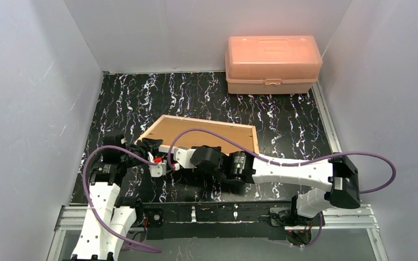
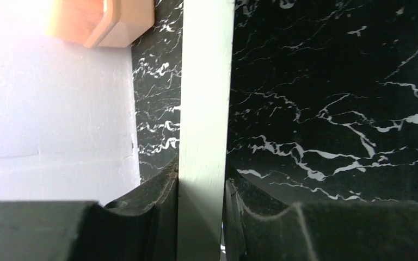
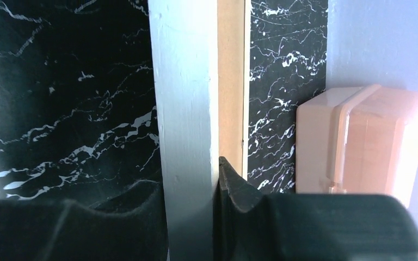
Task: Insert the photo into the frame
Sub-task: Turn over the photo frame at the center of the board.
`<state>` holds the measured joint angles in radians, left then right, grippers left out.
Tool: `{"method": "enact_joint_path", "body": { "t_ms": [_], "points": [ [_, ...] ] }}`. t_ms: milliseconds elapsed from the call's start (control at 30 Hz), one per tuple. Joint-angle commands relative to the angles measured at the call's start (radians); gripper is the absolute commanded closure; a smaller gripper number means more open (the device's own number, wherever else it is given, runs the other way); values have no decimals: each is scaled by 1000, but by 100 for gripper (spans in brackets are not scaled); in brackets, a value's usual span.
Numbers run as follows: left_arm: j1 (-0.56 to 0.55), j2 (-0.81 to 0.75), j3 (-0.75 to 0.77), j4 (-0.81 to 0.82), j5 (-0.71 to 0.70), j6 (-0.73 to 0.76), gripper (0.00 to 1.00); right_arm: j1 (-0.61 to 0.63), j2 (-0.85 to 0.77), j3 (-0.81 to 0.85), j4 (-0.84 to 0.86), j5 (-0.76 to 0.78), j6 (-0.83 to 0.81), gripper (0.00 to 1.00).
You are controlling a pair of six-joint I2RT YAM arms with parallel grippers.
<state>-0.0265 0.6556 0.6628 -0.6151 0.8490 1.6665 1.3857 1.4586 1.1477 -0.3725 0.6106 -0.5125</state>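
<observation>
**Both grippers on frame's near edge; photo not in view.**
Top view: the frame (image 1: pixel 212 121) was held back-up over mid-table, long axis approx. 9-to-3. The left gripper (image 1: pixel 144 145) was at its 8 o'clock corner. The right gripper (image 1: pixel 166 162) sat midway along the near edge, reaching in from 3. L wrist: fingers (image 2: pixel 160 190) clamped narrow on the white edge, which ran toward 12 betw. them. R wrist: fingers (image 3: pixel 234 190) looked pinched onto the edge, though contact was hard to confirm. Orange box (image 1: pixel 272 64) sat at 1 o'clock.
</observation>
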Motion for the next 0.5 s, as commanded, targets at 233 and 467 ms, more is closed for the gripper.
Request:
{"method": "enact_joint_path", "body": {
  "t_ms": [233,467],
  "points": [
    [-2,66,242,11,-16,-452,2,-105,158,477,-203,-188,307,80],
    [90,139,380,126,-3,-898,2,-255,245,668,-245,-404,447,81]
  ]
}}
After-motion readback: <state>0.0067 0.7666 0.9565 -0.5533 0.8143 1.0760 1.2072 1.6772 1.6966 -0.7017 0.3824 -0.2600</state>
